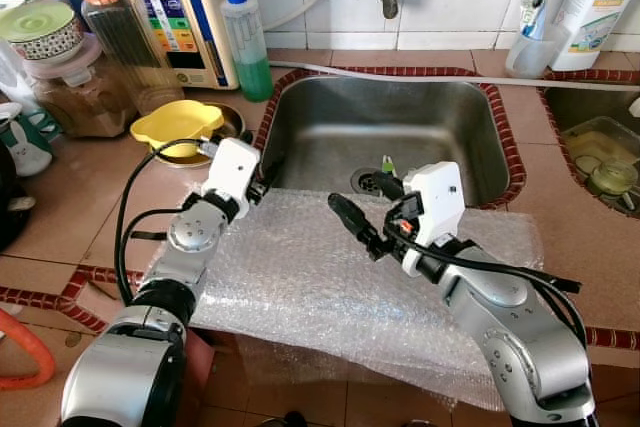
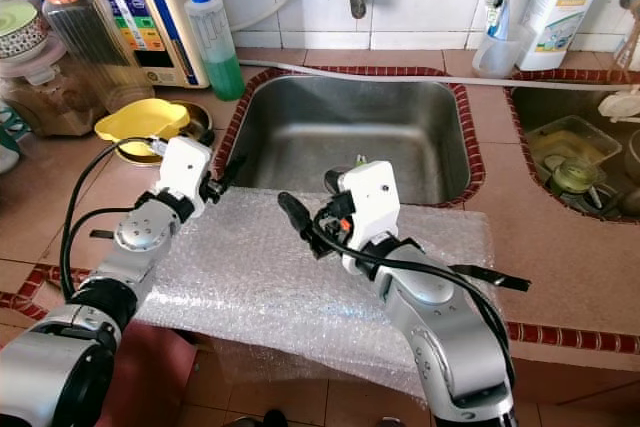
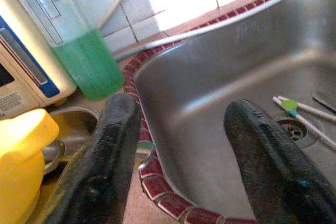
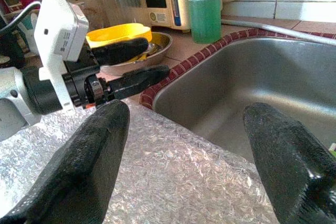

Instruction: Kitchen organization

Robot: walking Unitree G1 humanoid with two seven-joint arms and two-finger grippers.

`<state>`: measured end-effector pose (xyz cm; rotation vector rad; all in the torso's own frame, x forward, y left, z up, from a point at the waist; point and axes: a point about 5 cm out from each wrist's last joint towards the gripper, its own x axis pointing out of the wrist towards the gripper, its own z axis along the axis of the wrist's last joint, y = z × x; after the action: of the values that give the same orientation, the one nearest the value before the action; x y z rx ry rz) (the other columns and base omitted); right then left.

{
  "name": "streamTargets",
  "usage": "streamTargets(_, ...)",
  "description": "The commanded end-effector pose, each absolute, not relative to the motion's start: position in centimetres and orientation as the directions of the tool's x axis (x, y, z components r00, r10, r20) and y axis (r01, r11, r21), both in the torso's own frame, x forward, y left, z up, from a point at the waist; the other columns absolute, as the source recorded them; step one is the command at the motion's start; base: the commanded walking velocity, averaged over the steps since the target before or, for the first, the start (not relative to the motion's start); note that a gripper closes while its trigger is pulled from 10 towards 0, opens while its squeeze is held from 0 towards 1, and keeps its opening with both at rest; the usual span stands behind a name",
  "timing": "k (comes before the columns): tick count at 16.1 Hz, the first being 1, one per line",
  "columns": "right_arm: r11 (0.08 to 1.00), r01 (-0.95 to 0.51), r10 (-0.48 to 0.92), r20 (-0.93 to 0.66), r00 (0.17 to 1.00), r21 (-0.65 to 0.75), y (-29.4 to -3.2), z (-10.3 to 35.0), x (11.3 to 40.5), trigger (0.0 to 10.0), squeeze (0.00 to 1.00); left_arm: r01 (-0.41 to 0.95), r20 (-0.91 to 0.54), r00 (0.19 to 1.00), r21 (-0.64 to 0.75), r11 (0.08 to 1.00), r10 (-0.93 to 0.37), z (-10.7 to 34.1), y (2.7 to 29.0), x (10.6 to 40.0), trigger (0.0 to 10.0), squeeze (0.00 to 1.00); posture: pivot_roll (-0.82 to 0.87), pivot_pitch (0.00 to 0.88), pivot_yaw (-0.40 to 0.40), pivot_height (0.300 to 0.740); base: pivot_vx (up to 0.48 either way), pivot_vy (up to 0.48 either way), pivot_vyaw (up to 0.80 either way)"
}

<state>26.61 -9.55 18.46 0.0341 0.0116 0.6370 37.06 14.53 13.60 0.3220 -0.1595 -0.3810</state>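
Left gripper (image 1: 268, 173) fingers spread, nothing between them — hovering at the sink's (image 1: 300, 117) front-left corner, over the far edge of the bubble wrap sheet (image 1: 300, 277). Right gripper (image 1: 365, 209) also spread and empty, above the sheet's middle. Sheet lies flat on the counter, just in front of the sink. Toothbrush (image 3: 294, 109) by the drain; green soap bottle (image 1: 246, 42) and yellow bowl (image 1: 175, 125) to the left.

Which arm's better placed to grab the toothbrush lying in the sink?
Probably right. The right gripper, open, hangs just before the toothbrush by the drain; the left gripper, also open, sits at the sink's left corner.
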Motion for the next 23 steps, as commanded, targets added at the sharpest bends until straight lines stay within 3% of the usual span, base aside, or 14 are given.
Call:
streamTargets(1,0.795,-0.606,0.606,0.015,0.795,0.035,-9.2,18.9,26.5,10.0,0.0,0.33,0.057,0.926,0.351,0.876,-0.372,13.0,15.2,37.0,1.2,0.0,-0.31,0.15,0.12,0.74,0.0,0.0,0.0)
streamTargets(2,0.795,-0.606,0.606,0.015,0.795,0.035,-9.2,18.9,26.5,10.0,0.0,0.326,0.051,0.929,0.356,0.875,-0.367,13.0,15.4,37.0,1.5,0.0,-0.31,0.149,0.12,0.74,0.0,0.0,0.0)
streamTargets(3,0.796,-0.605,0.605,0.016,0.796,0.034,-9.2,19.0,26.5,10.0,0.0,0.316,0.04,0.935,0.365,0.876,-0.354,13.0,15.6,37.1,6.0,0.0,-0.32,0.151,0.12,0.74,0.0,0.0,0.0)
streamTargets(4,0.796,-0.605,0.604,0.016,0.796,0.034,-9.2,19.0,26.5,10.0,0.0,0.314,0.04,0.935,0.365,0.877,-0.352,13.0,15.7,37.1,6.0,0.0,-0.32,0.151,0.12,0.74,0.0,0.0,0.0)
streamTargets(6,0.796,-0.605,0.605,0.019,0.796,0.032,-9.2,19.1,26.5,10.0,0.0,0.296,0.021,0.945,0.375,0.879,-0.327,12.9,16.1,37.2,10.0,0.0,-0.32,0.15,0.118,0.74,0.0,0.0,0.0)
streamTargets(14,0.791,-0.611,0.61,0.024,0.792,0.032,-8.9,19.1,26.4,10.0,0.0,0.234,0.051,0.961,0.379,0.896,-0.273,13.4,16.7,37.5,10.0,0.0,-0.31,0.15,0.12,0.74,0.0,0.0,0.0)
streamTargets(15,0.791,-0.611,0.61,0.024,0.792,0.032,-8.9,19.2,26.4,10.0,0.0,0.229,0.053,0.962,0.372,0.9,-0.267,13.4,16.8,37.5,10.0,1.0,-0.31,0.151,0.121,0.74,0.0,0.0,0.0)
streamTargets(18,0.791,-0.611,0.611,0.026,0.792,0.034,-8.9,19.2,26.4,10.0,0.0,0.215,0.054,0.966,0.387,0.897,-0.254,13.3,16.9,37.4,10.0,1.0,-0.31,0.154,0.122,0.74,0.0,0.0,0.0)
streamTargets(19,0.791,-0.611,0.611,0.027,0.791,0.034,-8.9,19.2,26.4,10.0,0.0,0.214,0.05,0.966,0.395,0.893,-0.254,13.2,16.8,37.4,10.0,0.3,-0.31,0.154,0.122,0.74,0.0,0.0,0.0)
streamTargets(20,0.791,-0.611,0.61,0.027,0.792,0.035,-8.9,19.2,26.4,10.0,0.0,0.216,0.046,0.965,0.41,0.886,-0.257,13.1,16.8,37.4,10.0,0.0,-0.31,0.154,0.12,0.74,0.0,0.0,0.0)
streamTargets(21,0.791,-0.61,0.61,0.027,0.792,0.035,-8.9,19.2,26.4,10.0,0.0,0.209,0.046,0.967,0.419,0.884,-0.25,13.0,16.8,37.3,4.4,0.0,-0.32,0.156,0.121,0.74,0.0,0.0,0.0)
streamTargets(22,0.792,-0.61,0.609,0.028,0.793,0.035,-8.9,19.2,26.4,10.0,0.0,0.202,0.046,0.969,0.423,0.883,-0.244,13.0,16.8,37.3,0.0,0.0,-0.32,0.156,0.12,0.74,0.0,0.0,0.0)
streamTargets(23,0.793,-0.608,0.608,0.028,0.794,0.034,-8.9,19.3,26.4,10.0,0.0,0.203,0.044,0.969,0.423,0.883,-0.244,12.9,16.8,37.3,0.0,0.0,-0.32,0.157,0.12,0.74,0.0,0.0,0.0)
